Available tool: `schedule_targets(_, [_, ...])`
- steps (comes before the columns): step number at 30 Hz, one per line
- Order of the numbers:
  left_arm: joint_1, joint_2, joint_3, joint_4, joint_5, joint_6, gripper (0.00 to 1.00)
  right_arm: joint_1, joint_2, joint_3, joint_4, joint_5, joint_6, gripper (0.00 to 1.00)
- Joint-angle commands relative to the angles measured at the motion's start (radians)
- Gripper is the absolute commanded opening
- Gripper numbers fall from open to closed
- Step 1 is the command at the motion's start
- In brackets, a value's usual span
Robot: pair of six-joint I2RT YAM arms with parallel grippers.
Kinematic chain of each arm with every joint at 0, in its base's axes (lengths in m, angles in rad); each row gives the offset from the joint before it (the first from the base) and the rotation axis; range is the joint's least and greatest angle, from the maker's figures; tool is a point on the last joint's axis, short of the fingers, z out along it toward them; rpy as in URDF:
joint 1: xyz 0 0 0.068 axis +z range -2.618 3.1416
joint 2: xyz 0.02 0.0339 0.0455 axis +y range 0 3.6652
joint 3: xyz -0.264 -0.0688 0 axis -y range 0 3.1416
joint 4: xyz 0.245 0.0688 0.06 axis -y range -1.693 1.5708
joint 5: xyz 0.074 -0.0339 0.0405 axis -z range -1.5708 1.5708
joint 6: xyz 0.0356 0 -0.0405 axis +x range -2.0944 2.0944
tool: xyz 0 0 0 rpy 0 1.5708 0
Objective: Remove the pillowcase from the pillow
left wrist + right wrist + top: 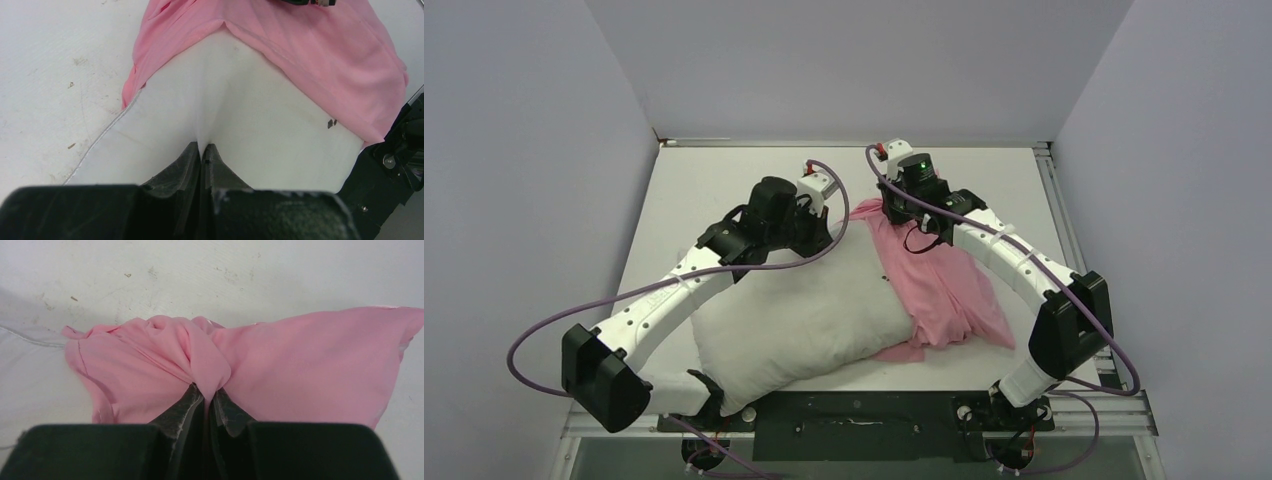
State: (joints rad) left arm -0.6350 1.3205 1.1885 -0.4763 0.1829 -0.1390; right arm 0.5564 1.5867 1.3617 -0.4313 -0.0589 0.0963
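The white pillow (pixel 804 315) lies across the table's middle, mostly bare, its right end still inside the pink pillowcase (pixel 949 290). My left gripper (pixel 816 222) is shut on a pinch of the pillow's white fabric at its far edge; in the left wrist view the pillow (pixel 240 110) puckers into the closed jaws (pixel 204 147), with the pillowcase (pixel 310 45) beyond. My right gripper (pixel 894 208) is shut on a bunched fold of the pillowcase (pixel 210 365) at its far end, jaws (pixel 208 392) clamped on the pink cloth.
The white table (pixel 714 190) is walled by grey panels on three sides. A metal rail (pixel 1064 215) runs along the right edge. The arm bases and a dark mounting plate (pixel 854 410) sit at the near edge.
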Motion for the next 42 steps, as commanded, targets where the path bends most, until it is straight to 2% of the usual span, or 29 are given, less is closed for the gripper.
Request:
schedule_targets(1, [0.008,-0.063,0.034,-0.08,-0.103,0.036,0.0,-0.039,-0.028,0.056,-0.02,0.163,-0.022,0.05])
schedule_targets(8, [0.073,-0.096,0.046,-0.146,-0.155,0.042,0.0,-0.23,-0.109,0.071,0.013,0.185,0.082,0.05])
schedule_targets(13, [0.174,-0.13,0.016,-0.162,-0.142,0.029,0.0,-0.35,-0.161,0.057,0.05,0.168,0.145,0.05])
schedule_targets(17, [0.272,-0.132,0.004,-0.166,-0.131,0.015,0.0,-0.394,-0.151,0.031,0.09,0.089,0.187,0.05])
schedule_targets(20, [0.303,-0.103,0.007,-0.153,-0.13,0.007,0.0,-0.393,-0.116,0.0,0.138,-0.046,0.206,0.07])
schedule_targets(22, [0.305,-0.08,0.012,-0.136,-0.118,0.002,0.0,-0.389,-0.084,-0.012,0.179,-0.148,0.224,0.13])
schedule_targets(23, [0.305,-0.072,0.014,-0.123,-0.11,-0.001,0.04,-0.385,-0.065,-0.016,0.192,-0.191,0.232,0.15])
schedule_targets(25, [0.304,-0.063,0.019,-0.1,-0.09,-0.004,0.15,-0.372,-0.042,-0.014,0.203,-0.241,0.239,0.22])
schedule_targets(29, [0.293,-0.079,0.04,-0.084,-0.08,0.014,0.36,-0.348,-0.046,-0.022,0.205,-0.238,0.234,0.4])
schedule_targets(32, [0.263,-0.104,0.049,-0.088,-0.099,0.039,0.47,-0.341,-0.077,-0.041,0.197,-0.236,0.23,0.53])
schedule_targets(34, [0.219,-0.121,0.052,-0.093,-0.129,0.057,0.54,-0.333,-0.107,-0.064,0.19,-0.226,0.229,0.61])
schedule_targets(37, [0.106,-0.144,0.053,-0.101,-0.211,0.095,0.66,-0.311,-0.161,-0.111,0.167,-0.196,0.219,0.69])
schedule_targets(42, [-0.108,-0.149,0.042,-0.103,-0.285,0.116,0.69,-0.248,-0.268,-0.196,0.099,-0.109,0.198,0.88])
